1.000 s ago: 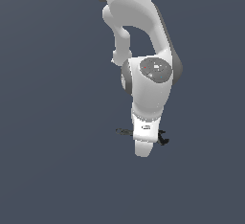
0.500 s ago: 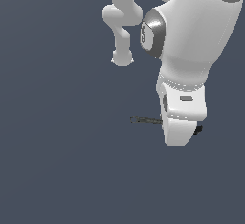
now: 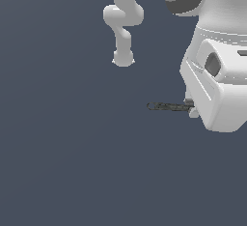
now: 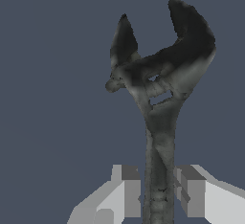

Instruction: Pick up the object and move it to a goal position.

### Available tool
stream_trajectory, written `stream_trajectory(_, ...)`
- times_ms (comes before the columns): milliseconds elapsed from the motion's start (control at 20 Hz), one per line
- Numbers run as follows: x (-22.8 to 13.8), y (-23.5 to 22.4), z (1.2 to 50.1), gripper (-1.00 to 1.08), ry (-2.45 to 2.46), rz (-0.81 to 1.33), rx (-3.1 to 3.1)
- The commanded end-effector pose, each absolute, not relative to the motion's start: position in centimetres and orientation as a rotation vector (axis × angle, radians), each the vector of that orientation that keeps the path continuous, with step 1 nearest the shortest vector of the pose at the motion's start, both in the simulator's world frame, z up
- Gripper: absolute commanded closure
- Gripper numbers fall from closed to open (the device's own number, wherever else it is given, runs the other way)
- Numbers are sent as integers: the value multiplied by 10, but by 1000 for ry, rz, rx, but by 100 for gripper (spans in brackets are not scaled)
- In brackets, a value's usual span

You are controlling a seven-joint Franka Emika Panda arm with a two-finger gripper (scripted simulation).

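The wrench [image 4: 160, 89] is dull, dark grey-black metal with a mottled, worn-looking surface: a slender straight handle widening to an open forked head with two curved prongs and a small slotted adjuster below them. No writing can be read on it. The gripper [image 4: 158, 194] has blocky, matte light-grey fingers [image 4: 128, 192] with flat pads, closed narrow on the handle from both sides, so the head sticks out well beyond the fingertips. In the exterior view the wrench [image 3: 166, 106] lies level, its free end pointing to the exterior view's left, the other end hidden by the smooth white arm [image 3: 217, 85]. Behind is a plain slate-grey ground [image 3: 62, 148].
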State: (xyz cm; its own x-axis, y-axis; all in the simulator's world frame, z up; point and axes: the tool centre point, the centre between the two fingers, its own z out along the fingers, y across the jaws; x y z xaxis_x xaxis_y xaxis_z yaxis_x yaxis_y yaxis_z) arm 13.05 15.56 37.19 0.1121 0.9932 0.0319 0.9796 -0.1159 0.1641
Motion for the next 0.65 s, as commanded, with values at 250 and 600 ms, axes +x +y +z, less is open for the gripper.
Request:
stream_trajectory(250,134,165,397,108,2016,214,2255)
stream_trajectory(600,135,167,401,108,2016,216,2253)
